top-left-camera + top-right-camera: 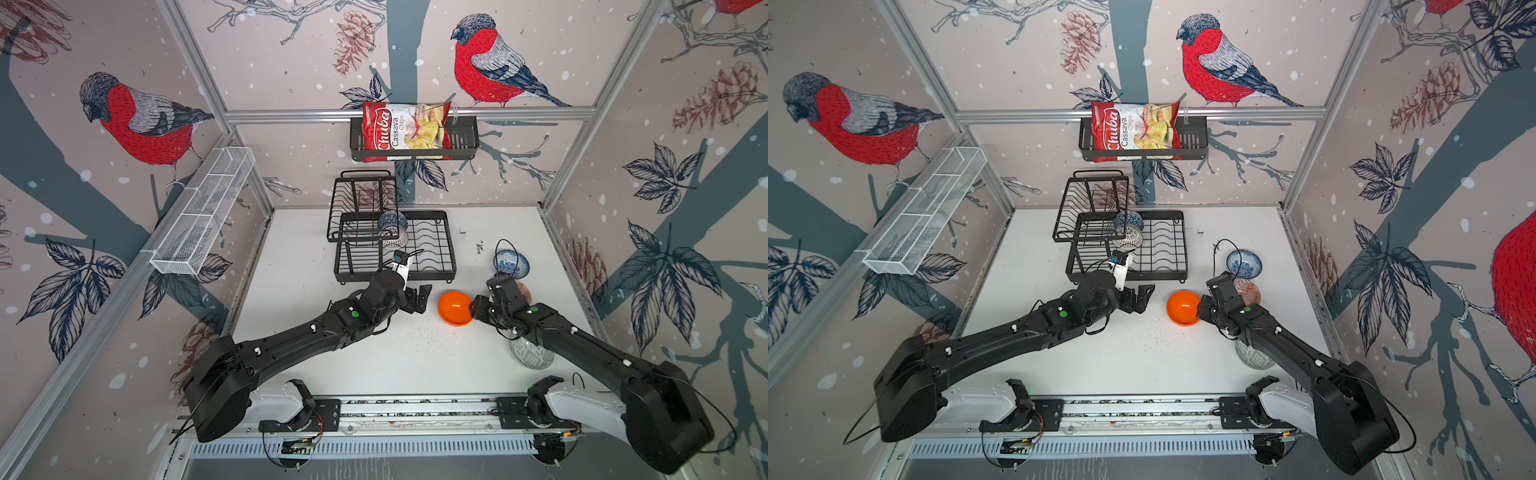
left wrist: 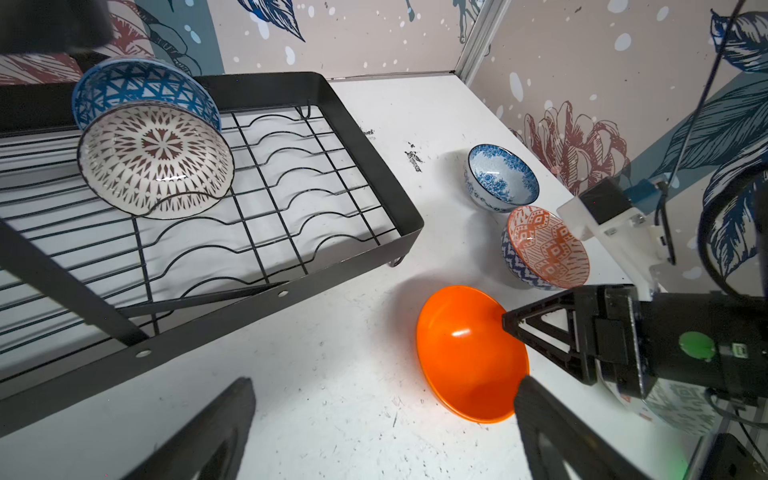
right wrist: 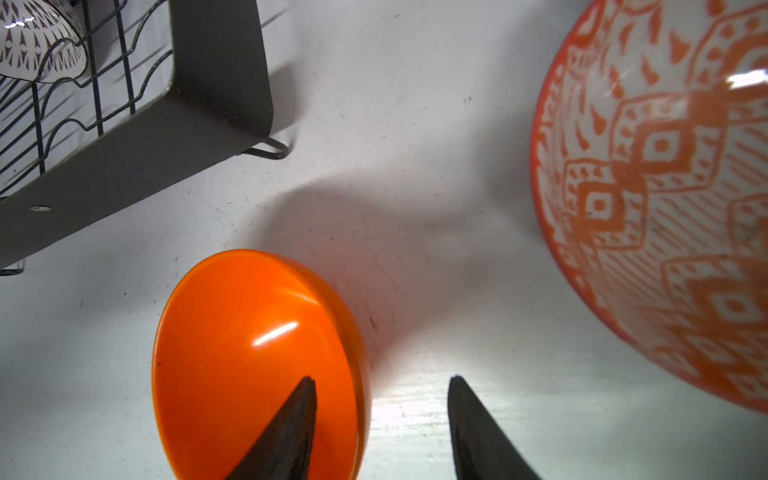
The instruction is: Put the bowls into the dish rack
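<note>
The plain orange bowl stands upright on the table in front of the dish rack. My right gripper is open and straddles its rim, one finger inside and the other outside, clear of the wall. My left gripper hangs open and empty just left of the bowl. Standing on edge in the rack are a dark blue geometric bowl and a black-white radial bowl. On the table to the right sit the blue-white floral bowl, the orange-white patterned bowl and the grey-green bowl, which is partly under my right arm.
A black slatted basket holding a chips bag hangs on the back wall above the rack. A long white mesh basket is fixed to the left wall. The rack's raised upper shelf stands over its left half.
</note>
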Robot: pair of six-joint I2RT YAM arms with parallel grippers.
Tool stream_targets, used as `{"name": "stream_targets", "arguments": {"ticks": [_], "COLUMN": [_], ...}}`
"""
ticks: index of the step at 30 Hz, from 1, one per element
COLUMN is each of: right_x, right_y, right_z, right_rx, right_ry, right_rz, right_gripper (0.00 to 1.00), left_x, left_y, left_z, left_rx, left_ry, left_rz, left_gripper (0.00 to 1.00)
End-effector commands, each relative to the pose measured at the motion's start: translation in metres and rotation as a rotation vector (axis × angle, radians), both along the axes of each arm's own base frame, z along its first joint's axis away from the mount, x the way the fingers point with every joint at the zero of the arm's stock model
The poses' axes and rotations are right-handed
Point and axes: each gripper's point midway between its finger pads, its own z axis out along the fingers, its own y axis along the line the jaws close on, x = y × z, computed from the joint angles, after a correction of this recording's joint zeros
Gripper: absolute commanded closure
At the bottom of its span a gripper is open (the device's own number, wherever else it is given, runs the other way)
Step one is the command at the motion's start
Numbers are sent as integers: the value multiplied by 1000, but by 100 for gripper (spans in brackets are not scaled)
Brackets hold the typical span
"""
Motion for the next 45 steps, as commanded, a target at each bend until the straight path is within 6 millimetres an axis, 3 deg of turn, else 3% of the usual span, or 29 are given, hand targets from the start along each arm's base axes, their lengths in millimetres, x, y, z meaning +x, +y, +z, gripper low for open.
{"name": "stream_targets", "arguments": {"ticks": [1,13,20,29,38,45], "right_x": [5,10,13,26,40,47], "right_y": [9,14,16,13,19,32], "right_z": [1,-12,-2,59,129,170], "right_rx": [24,5,-15,-10,-21,0], "right_ry": [-19,4,-21,-194,-395,-532], "right_rz": [32,47,46,8,-41,-81], "right_gripper": [51,75,92,93,96,97], "left_x": [1,0,-3,-4,8,30], "left_y": [-5,-9,-15,-25,-54,-56], "left_z": [8,8,7,18,48,45], "left_rx": [-39,-60,-79,-135,-294,-384], "left_ry": [-12,3,27,53,115,178], "left_rz": [-9,-22,-46,-62,-118,-100], "left_gripper": [3,3,3,3,3,17]}}
